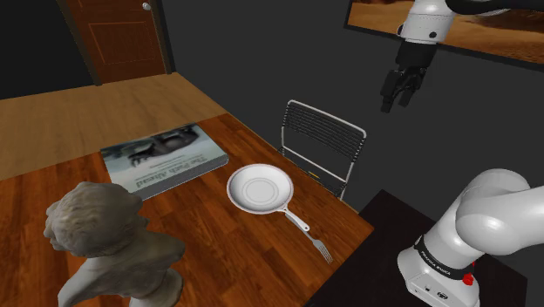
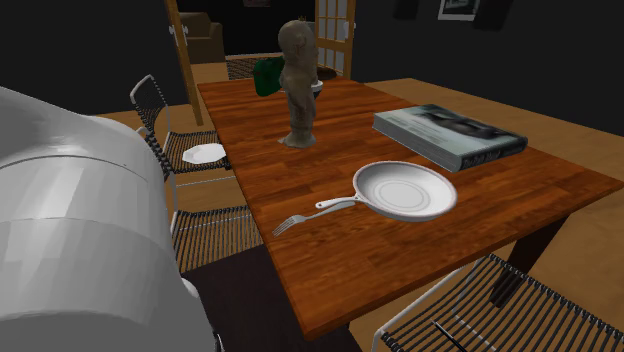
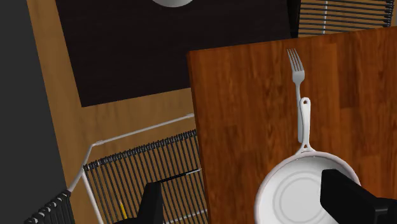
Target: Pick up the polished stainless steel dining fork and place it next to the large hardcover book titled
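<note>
The silvery fork point(image 1: 322, 249) lies near the table corner closest to the stand, tines pointing at the table's edge. It is in line with the handle of a white frying pan point(image 1: 260, 189), and their ends meet or overlap. The wrist view has the fork point(image 3: 296, 73) beyond the pan point(image 3: 299, 197). The large grey-covered book point(image 1: 164, 157) lies flat beyond the pan; it is also at the second exterior view's right, book point(image 2: 450, 135). My gripper point(image 1: 399, 90) hangs high above the wire chair, well away from the fork, open and empty. Its fingers point(image 3: 151, 202) stand wide apart.
A stone bust point(image 1: 105, 235) stands on the wooden table point(image 1: 218, 253) at the shoulder view's lower left. A wire chair point(image 1: 323, 141) is at the table's side under the gripper. Another chair holds a plate point(image 2: 205, 153). A green object point(image 2: 267, 77) sits at the table's far end.
</note>
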`<state>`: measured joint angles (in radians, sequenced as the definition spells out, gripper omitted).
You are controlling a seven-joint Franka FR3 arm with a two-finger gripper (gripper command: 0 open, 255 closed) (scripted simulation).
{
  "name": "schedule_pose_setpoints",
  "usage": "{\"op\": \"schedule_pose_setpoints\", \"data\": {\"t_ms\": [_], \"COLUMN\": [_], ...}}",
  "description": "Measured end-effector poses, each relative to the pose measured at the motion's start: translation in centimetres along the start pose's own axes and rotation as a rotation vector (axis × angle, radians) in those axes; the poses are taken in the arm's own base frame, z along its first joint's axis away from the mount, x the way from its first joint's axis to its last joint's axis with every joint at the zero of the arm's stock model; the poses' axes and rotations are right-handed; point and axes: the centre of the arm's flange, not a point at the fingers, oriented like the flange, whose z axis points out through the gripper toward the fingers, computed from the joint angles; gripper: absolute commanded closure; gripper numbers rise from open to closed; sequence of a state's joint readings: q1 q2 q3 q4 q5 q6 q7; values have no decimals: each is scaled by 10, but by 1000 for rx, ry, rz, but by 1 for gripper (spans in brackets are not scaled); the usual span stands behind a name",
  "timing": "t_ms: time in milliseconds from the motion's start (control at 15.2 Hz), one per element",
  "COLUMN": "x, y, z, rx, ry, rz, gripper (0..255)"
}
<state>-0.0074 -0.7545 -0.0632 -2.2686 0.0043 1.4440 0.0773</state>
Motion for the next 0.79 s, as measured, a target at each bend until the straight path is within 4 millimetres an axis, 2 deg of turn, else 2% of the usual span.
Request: {"op": "schedule_pose_setpoints", "data": {"t_ms": [66, 264, 726, 792], "x": [0, -1, -5, -11], "y": [0, -16, -69, -73], "z": [0, 22, 98, 110], "rx": [0, -3, -14, -16], "ry": [0, 13, 59, 66], "rz": [0, -9, -39, -43], "gripper": [0, 0, 0, 0]}}
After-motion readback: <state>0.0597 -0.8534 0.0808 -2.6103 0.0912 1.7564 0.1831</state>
